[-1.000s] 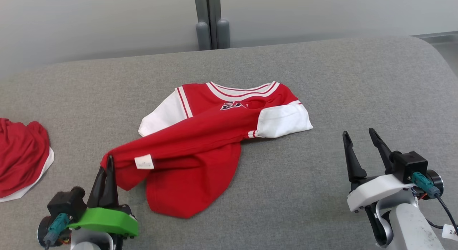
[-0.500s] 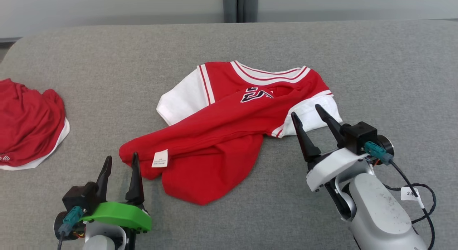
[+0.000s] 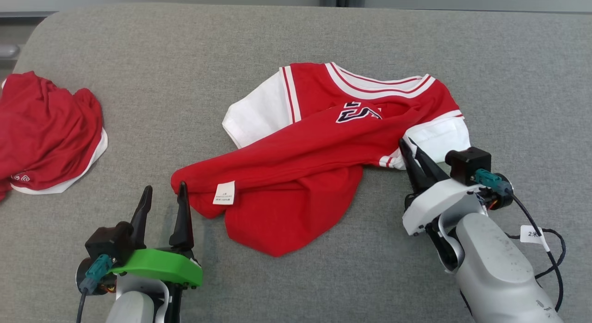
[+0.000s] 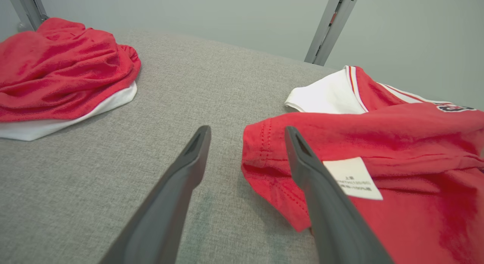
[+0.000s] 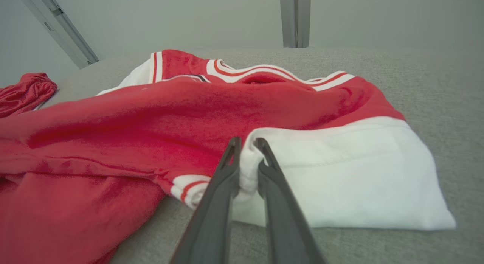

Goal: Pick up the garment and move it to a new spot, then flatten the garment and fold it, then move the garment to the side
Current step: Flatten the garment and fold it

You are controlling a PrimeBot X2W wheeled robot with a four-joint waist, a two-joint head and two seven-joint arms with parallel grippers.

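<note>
A second red bundle [image 3: 46,128] lies well left of the spread left claw [image 3: 165,187]. The garment [image 3: 296,175] lies crumpled on the surface [image 3: 185,59] just right of it. The right claw [image 3: 406,142] pinches its white sleeve [image 5: 340,173]. By my judgement, flattening, folding and moving aside all remain.

You can see a small white cloth label [image 3: 224,193] on the turned-over hem of the red short-sleeved jersey with white sleeves [image 3: 296,175]. It has a few rows of tiny dark print. The print is too small to read, even up close in the left wrist view.

Dark letters with white edges [image 3: 358,114] sit on the jersey's chest. A fold hides part of them, so you cannot tell the word.

A little white paper tag [image 3: 530,233] hangs beside the pale right arm [image 3: 495,267]. It starts with "2".

The crumpled red and white cloth [image 3: 46,128] on the left has small white marks [image 3: 18,177] near its edge. You cannot read them.
</note>
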